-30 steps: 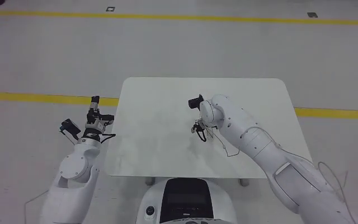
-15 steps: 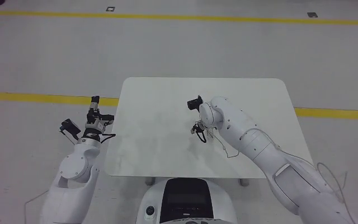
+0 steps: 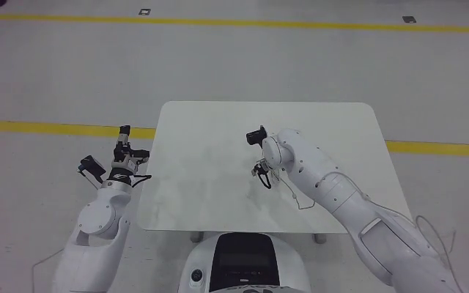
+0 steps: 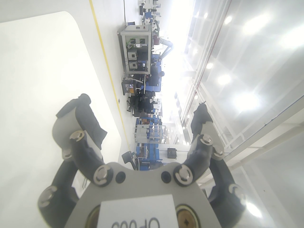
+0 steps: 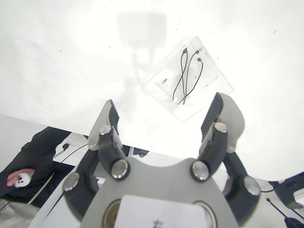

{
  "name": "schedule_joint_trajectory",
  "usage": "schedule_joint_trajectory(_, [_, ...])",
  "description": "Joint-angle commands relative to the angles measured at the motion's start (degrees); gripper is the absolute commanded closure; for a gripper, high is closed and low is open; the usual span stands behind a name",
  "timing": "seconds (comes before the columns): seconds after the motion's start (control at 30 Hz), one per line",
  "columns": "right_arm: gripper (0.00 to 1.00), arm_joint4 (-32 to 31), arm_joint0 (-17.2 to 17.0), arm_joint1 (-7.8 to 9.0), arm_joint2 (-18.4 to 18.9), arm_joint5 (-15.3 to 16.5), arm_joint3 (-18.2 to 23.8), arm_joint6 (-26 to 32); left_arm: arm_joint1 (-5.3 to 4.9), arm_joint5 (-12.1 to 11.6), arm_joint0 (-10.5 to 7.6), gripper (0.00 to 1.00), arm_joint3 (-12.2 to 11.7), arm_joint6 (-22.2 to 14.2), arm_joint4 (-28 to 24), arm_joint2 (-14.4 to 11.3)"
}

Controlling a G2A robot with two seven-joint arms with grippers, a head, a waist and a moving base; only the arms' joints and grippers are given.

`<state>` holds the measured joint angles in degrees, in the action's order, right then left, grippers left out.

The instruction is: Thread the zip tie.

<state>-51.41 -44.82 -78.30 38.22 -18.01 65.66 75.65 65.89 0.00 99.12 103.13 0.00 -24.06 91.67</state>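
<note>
**Item 1, left side.** My left tool (image 4: 142,102) hangs off the left edge of the desk (image 3: 205,146). Its fingers are spread wide and hold nothing, and it is aimed out at the room rather than at the work.

**Item 2, right side.** My right tool (image 5: 165,99) hovers over the desk, also spread wide and empty. Just ahead of it sits a clear tray (image 5: 210,60) with 3 black zip ties (image 5: 186,78) lying flat inside, crossing one another.

**Risks, as I judge them.**
- The ties are thin and overlap, so a pinch at a crossing would likely lift 2 at once or drag a neighbour out.
- They lie flat on the tray floor, so my pads may slide over a tie and close on nothing.
- The tray walls stand near the ties, so a finger landing on a wall could tip or shove the tray.
- Threading will need a second grip, and my left tool is well apart from the tray. That long reach is a chance to drop the tie.

**Change over the last 1 second.** My left arm has not moved. My right arm has shifted only slightly, the forearm drifting a little, and its tool has stayed over the same patch of desk.
</note>
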Motion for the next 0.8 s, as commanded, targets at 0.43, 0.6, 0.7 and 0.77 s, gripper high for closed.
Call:
schedule_joint_trajectory(0.43, [1.0,-1.9,-2.0,0.17,2.0,-0.2,0.4,-0.4,0.0,0.0,0.0,0.0,0.0,0.0,0.0,0.0])
schedule_joint_trajectory(0.6, [1.0,-1.9,-1.8,-0.41,1.7,0.1,-1.7,-1.0,0.0,0.0,0.0,0.0,0.0,0.0,0.0,0.0])
schedule_joint_trajectory(0.7, [1.0,-1.8,-1.4,-0.88,1.3,0.1,-3.2,-1.7,0.0,0.0,0.0,0.0,0.0,0.0,0.0,0.0])
schedule_joint_trajectory(0.77, [0.97,-1.7,-1.2,-1.17,1.2,0.2,-4.1,-2.1,0.0,0.0,0.0,0.0,0.0,0.0,0.0,0.0])
